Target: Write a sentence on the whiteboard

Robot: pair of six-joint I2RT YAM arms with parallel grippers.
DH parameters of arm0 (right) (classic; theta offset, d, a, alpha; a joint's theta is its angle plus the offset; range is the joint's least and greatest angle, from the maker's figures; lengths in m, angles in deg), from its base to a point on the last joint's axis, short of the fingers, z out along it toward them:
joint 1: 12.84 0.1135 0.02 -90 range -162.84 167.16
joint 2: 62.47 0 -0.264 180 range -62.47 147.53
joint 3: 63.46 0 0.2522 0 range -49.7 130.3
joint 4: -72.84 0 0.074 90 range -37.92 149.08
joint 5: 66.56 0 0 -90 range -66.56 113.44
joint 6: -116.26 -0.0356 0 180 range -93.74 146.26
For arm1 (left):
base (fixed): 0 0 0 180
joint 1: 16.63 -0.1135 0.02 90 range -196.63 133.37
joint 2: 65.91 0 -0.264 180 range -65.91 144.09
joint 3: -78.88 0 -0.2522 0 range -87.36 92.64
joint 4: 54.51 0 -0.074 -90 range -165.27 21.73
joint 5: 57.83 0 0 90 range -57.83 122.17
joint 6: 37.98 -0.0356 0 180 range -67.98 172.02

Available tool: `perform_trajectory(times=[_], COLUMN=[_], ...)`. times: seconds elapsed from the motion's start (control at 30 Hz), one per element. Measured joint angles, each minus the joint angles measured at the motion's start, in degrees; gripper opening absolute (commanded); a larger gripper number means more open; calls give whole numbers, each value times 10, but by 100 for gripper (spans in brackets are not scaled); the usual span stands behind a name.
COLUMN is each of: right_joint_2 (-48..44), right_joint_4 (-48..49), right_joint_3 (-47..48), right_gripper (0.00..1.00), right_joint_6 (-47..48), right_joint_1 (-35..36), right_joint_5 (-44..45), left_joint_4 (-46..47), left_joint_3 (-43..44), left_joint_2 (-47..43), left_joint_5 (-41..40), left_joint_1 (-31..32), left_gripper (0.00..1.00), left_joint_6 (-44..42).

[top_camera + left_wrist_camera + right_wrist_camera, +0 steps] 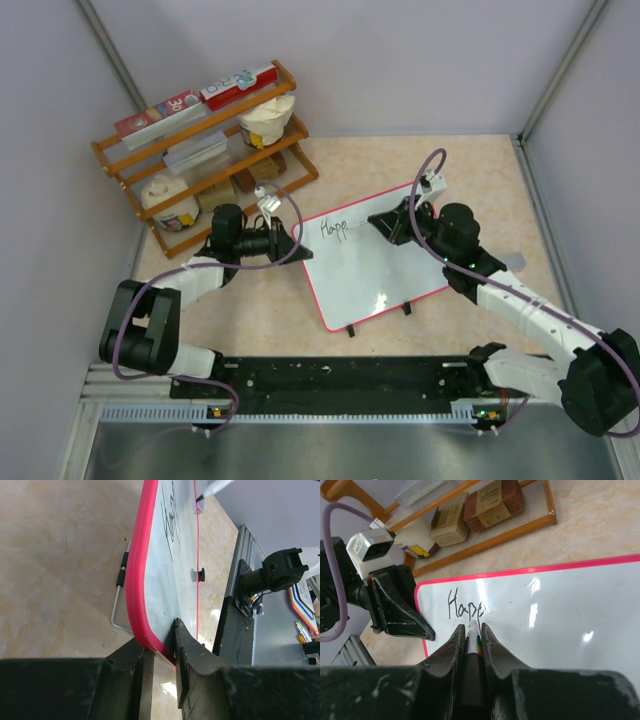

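The sentence stops at "Happ"; the marker, pinched in the right gripper, sits at its end, with blank space toward the bench's far right corner. The left gripper clamps the whiteboard.

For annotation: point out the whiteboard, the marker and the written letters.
whiteboard (365, 280), top external view, bare white surface near the middle.
marker (473, 636), right wrist view, barrel just behind the tip.
written letters (465, 609), right wrist view, middle of "Happ".
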Motion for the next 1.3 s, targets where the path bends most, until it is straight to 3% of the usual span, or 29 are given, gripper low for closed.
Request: perform_trajectory(times=[1.3], right_joint_2=[40], right_joint_4=[11], right_joint_3=[31], right_gripper=[0], right_joint_6=[2], right_joint_1=[-19], right_joint_5=[18], left_joint_4=[-4], left_joint_3=[1], left_joint_2=[0], left_joint_5=[-2], left_joint_1=[0], left_gripper=[0], left_joint_6=[-2])
